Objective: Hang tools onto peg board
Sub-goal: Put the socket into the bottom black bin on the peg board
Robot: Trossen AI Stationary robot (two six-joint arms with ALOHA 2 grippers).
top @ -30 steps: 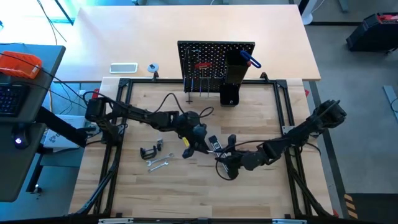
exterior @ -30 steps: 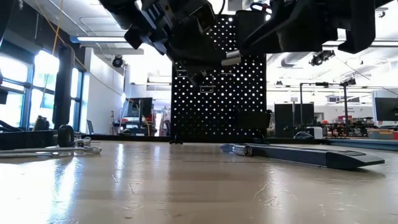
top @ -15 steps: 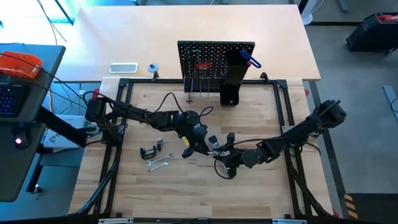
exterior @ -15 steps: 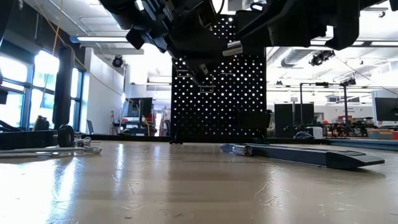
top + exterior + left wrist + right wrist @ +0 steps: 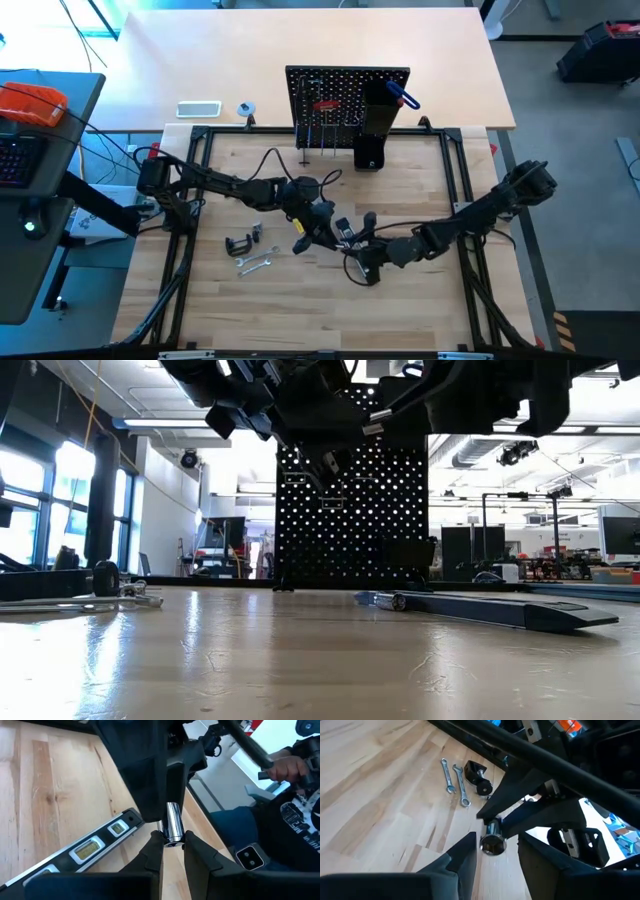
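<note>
Over the middle of the table, the left tool is clenching a short shiny metal rod between its fingertips, holding it up in the air. In the high view the left tool is sitting just left of the right tool, the two nearly meeting.

The right tool is pointing at the same rod, whose hollow round end is showing between its two fingers. The fingers are standing apart on either side of that end, and whether they are touching it I cannot tell. In the low view both arms are hanging above the table, with the silver rod showing high up between them.

The peg board is standing upright at the far edge of the table, with a red-handled tool and some thin shafts hanging on it, a black box holder on its right part, and a blue handle sticking out of the top of that.

On the table to the left of the arms, a black clamp is lying beside two silver wrenches; the right wrist view shows the wrenches side by side with the clamp just next to them. A long black level with yellow vials is lying flat on the table below the right tool. A person in dark clothing is sitting beyond the table's edge.
</note>
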